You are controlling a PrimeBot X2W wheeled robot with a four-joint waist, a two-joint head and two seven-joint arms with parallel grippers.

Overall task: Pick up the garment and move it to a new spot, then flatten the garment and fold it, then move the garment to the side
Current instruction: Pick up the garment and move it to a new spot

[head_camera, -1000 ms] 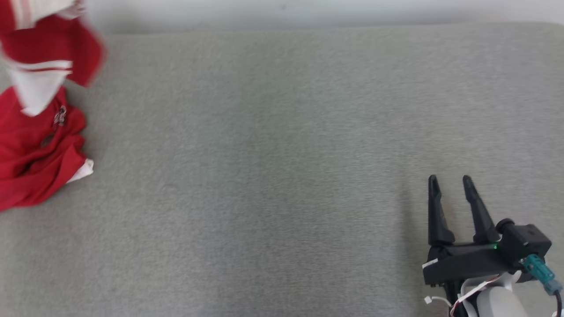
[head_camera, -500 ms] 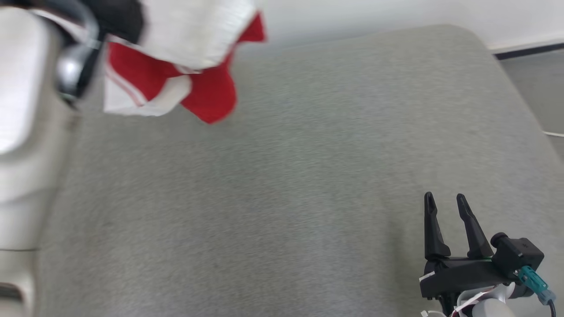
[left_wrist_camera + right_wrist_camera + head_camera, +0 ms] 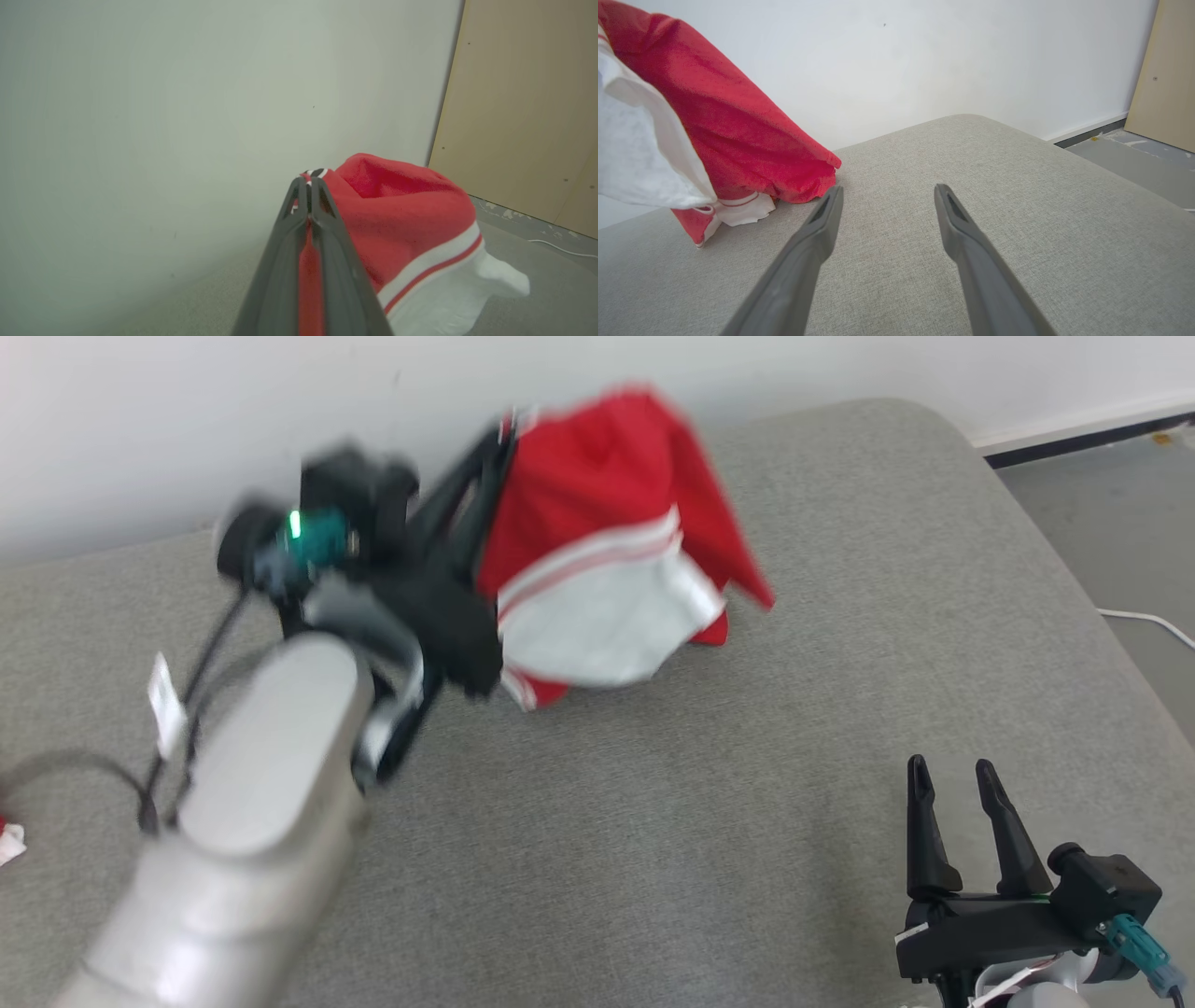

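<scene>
Two end effectors show in the head view. The left end effector [image 3: 504,429], badly blurred, is clamped on the red-and-white garment [image 3: 597,523], which hangs bunched over the far middle of the grey padded tabletop [image 3: 747,784]. The right end effector [image 3: 952,770] hovers at the near right, its fingers spread wide and empty. A white tag [image 3: 166,705] on the left arm's cable is too blurred to read. Half a second ago the garment hung at this view's upper left; the camera has swung since then, and more floor [image 3: 1102,523] shows at the right.

In the left wrist view, the fingers are pressed together with a strip of red cloth pinched between them. The garment's white band with a red stripe drapes to their right, and a tan panel [image 3: 528,107] stands beyond it.

In the right wrist view, the fingers stand well apart over bare tabletop. The garment hangs to their left, and its lowest folds seem to touch the tabletop.
</scene>
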